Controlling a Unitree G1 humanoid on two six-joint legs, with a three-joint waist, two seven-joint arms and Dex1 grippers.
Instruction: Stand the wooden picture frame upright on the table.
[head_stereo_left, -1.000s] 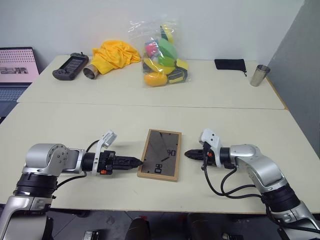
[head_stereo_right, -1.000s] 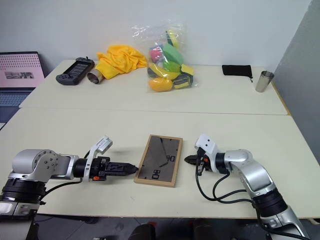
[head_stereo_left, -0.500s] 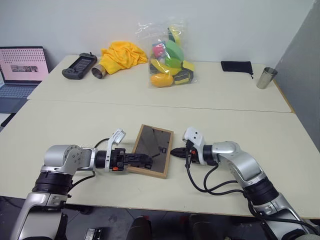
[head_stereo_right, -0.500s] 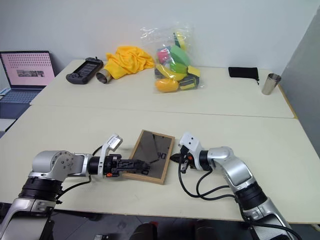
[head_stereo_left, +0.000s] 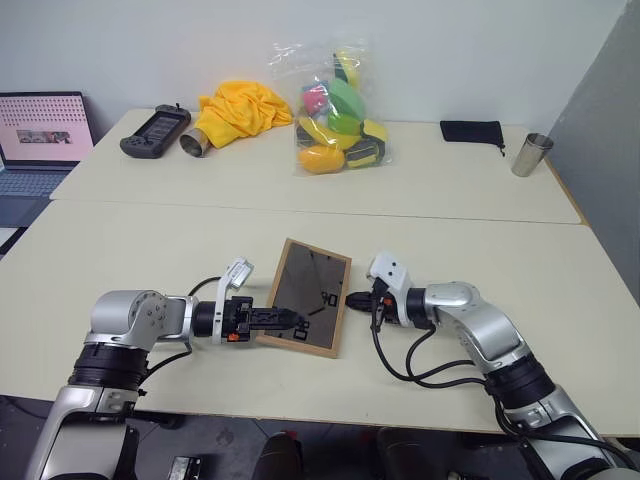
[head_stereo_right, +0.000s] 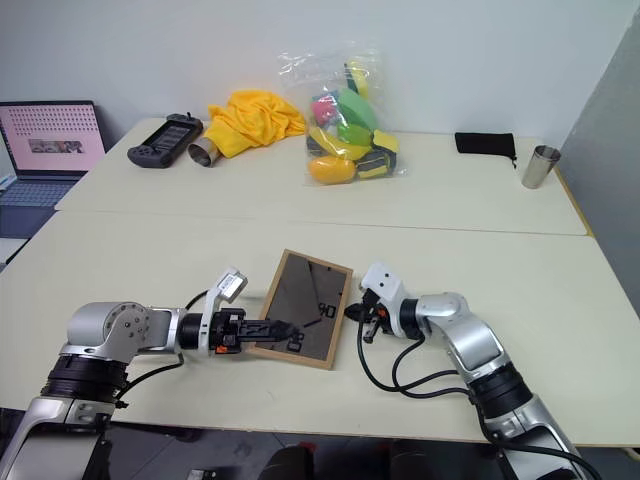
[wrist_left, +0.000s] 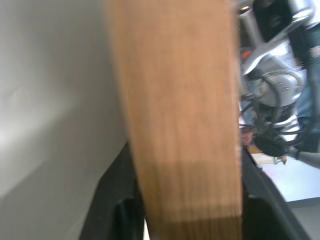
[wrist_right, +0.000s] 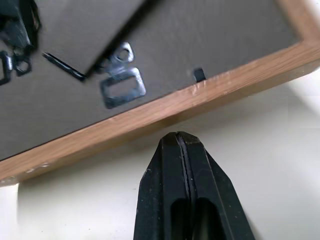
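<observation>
A pale cream bench (head_stereo_left: 150, 235), made of two tops meeting at a seam, runs back to a plain white wall.

Near the front edge, the left gripper (head_stereo_left: 290, 321) reaches in level from the left, its fingers astride the near left border of the wooden picture frame (head_stereo_left: 310, 308). In its wrist view the light wood edge stands between the two black fingers, so it appears to be grasping the frame, though how firmly I cannot tell. The frame's left side seems tipped up off the bench, dark back panel facing up; this hold looks meant to swing it toward upright.

The right gripper (head_stereo_left: 351, 299) is clenched, its tips pressed together, and points at the frame's right edge from just beside it. The right wrist view shows a sliver of bench between tips and wood. My guess is that it serves as a stop so the frame pivots rather than slides.

The fold-out stand lies flat against the back panel, and it probably needs opening before the frame can stand alone.

Everything else sits well apart on the far top:
- a bag of coloured toys (head_stereo_left: 335, 115)
- a yellow cloth (head_stereo_left: 235, 108)
- a handheld console (head_stereo_left: 155, 132)
- a black pouch (head_stereo_left: 468, 131)
- a metal cup (head_stereo_left: 527, 154)

A laptop (head_stereo_left: 40, 135) sits off to the left. Nothing blocks the lift.
</observation>
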